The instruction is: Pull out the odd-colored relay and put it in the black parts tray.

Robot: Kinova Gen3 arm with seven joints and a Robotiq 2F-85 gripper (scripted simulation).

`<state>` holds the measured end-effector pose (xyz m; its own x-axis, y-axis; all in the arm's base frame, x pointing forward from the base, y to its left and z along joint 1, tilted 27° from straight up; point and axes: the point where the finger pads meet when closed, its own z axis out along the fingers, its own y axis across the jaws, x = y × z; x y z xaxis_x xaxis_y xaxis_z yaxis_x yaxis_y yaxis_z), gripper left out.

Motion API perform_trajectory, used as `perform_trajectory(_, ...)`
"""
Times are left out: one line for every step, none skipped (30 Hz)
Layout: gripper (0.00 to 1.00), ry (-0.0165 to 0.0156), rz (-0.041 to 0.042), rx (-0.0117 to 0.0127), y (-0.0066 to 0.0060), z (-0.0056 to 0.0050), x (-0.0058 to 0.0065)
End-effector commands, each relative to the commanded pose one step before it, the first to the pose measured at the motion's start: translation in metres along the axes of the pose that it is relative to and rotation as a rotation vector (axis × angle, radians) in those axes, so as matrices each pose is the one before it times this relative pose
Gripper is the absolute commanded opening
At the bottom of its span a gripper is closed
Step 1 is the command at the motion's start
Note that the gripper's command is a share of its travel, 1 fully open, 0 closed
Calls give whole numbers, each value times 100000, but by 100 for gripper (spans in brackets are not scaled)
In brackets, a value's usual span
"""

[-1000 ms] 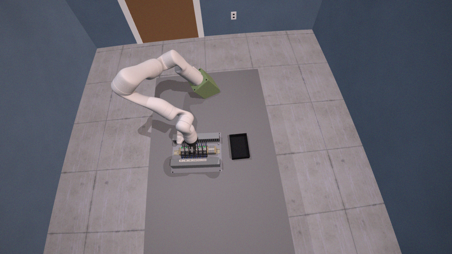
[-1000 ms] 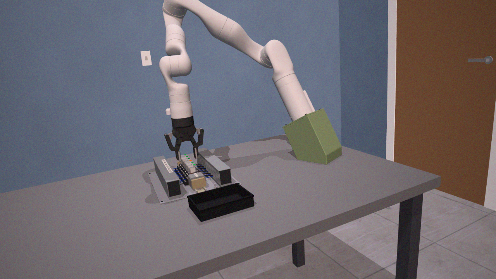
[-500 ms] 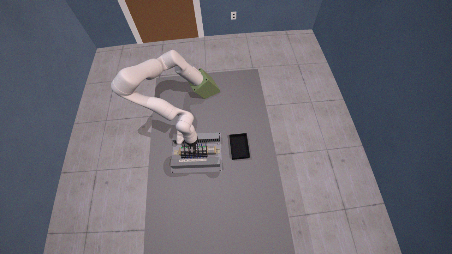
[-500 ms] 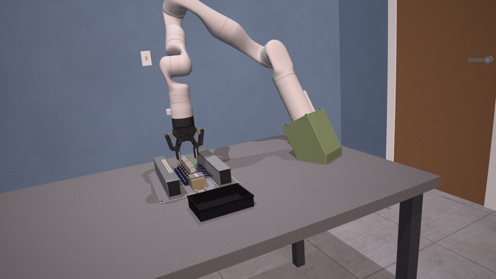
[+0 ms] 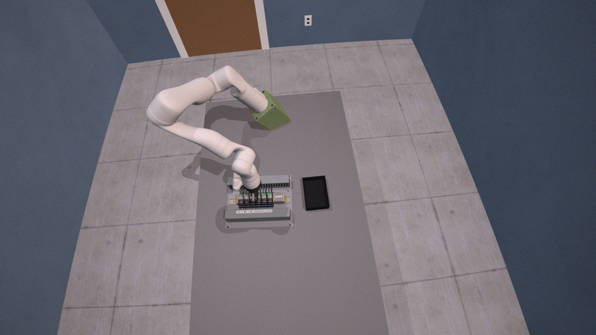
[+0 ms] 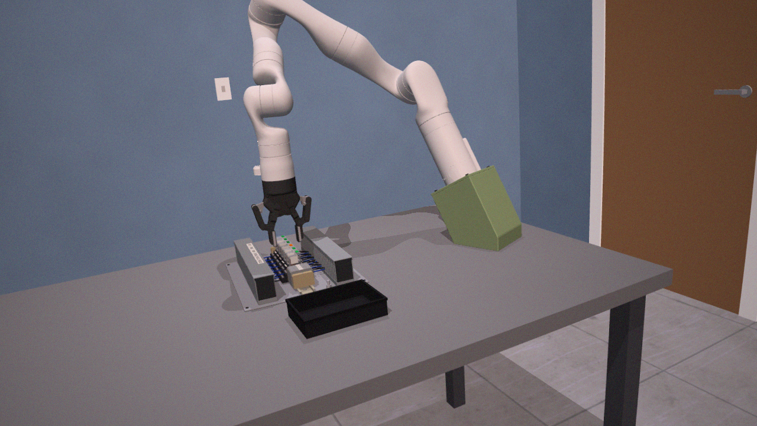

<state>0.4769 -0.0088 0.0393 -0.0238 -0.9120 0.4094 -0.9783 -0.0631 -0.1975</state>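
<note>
The relay panel (image 5: 258,202) lies flat on the grey table, with a row of small relays (image 5: 254,199) between two grey ducts. It also shows in the side view (image 6: 293,264). The relay buttons are tiny: most look green and one near the row's middle looks orange (image 6: 293,245). My gripper (image 6: 286,238) points straight down over the row, left of middle in the top view (image 5: 254,192). It is open, with its fingertips at about the height of the relay tops. I see nothing held between the fingers. The black parts tray (image 5: 315,192) is empty.
The tray sits just right of the panel, close to it in the side view (image 6: 337,307). The arm's green base block (image 5: 270,110) stands at the far end of the table. The panel's two grey ducts flank the relay row on both sides.
</note>
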Motion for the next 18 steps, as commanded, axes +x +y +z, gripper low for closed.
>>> perform_trajectory(61,-241,298,-3,159,143,-117)
perform_trajectory(61,0,0,0,0,0,0)
perform_trajectory(61,0,0,0,0,0,0)
perform_trajectory(61,0,0,0,0,0,0)
perform_trajectory(61,0,0,0,0,0,0)
perform_trajectory(61,0,0,0,0,0,0)
perform_trajectory(61,0,0,0,0,0,0)
perform_trajectory(61,0,0,0,0,0,0)
perform_trajectory(61,0,0,0,0,0,0)
perform_trajectory(61,0,0,0,0,0,0)
perform_trajectory(61,0,0,0,0,2,0)
perform_trajectory(61,0,0,0,0,4,0)
perform_trajectory(61,0,0,0,0,8,0)
perform_trajectory(61,0,0,0,0,13,0)
perform_trajectory(61,0,0,0,0,19,0)
perform_trajectory(61,0,0,0,0,25,0)
perform_trajectory(61,0,0,0,0,32,0)
perform_trajectory(61,0,0,0,0,39,0)
